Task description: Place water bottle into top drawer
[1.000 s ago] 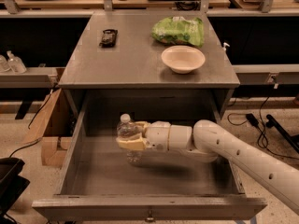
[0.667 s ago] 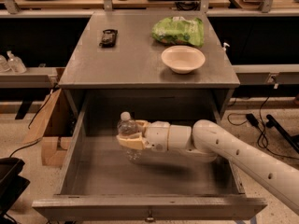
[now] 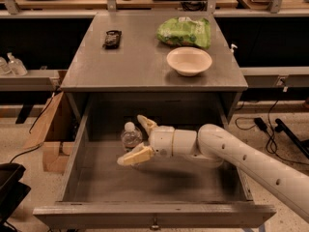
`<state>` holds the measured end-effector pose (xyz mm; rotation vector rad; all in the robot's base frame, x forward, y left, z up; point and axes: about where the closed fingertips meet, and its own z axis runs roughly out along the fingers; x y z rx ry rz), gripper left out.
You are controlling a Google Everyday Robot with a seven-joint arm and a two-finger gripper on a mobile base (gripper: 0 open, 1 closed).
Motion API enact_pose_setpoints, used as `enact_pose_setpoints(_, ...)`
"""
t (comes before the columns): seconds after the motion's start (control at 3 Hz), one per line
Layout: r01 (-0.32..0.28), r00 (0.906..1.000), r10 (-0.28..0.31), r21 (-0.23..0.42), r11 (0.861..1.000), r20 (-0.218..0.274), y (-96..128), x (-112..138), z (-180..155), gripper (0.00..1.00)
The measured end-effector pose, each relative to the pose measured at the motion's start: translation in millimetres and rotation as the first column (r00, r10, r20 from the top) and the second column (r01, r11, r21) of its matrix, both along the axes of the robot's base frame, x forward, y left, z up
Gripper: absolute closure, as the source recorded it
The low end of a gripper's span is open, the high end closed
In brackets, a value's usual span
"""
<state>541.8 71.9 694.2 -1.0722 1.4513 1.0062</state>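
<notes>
The top drawer (image 3: 145, 215) is pulled fully out below the grey tabletop, its flat front panel and small knob at the bottom of the view. The water bottle (image 3: 130, 135), clear with a white cap, stands upright on the drawer floor near the back left. My gripper (image 3: 136, 140) reaches in from the right on a white arm. Its two tan fingers (image 3: 135, 155) are spread wide, one behind the bottle and one in front, and neither presses on it.
On the tabletop (image 3: 140, 66) lie a white bowl (image 3: 189, 60), a green chip bag (image 3: 185, 32) and a small dark object (image 3: 112, 38). Small pump bottles (image 3: 12, 64) stand on a left shelf. A cardboard box (image 3: 48, 129) sits on the floor at left; cables lie at right.
The fingers, closed on the bottle a second ago, have spread apart and released it. The bottle now stands on the drawer floor on its own.
</notes>
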Motion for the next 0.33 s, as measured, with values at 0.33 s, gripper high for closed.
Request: enact_pose_setpoints(0.33,0.000,1.0000,0.000,0.000,1.000,0.000,0.0,0.0,0.0,0.00)
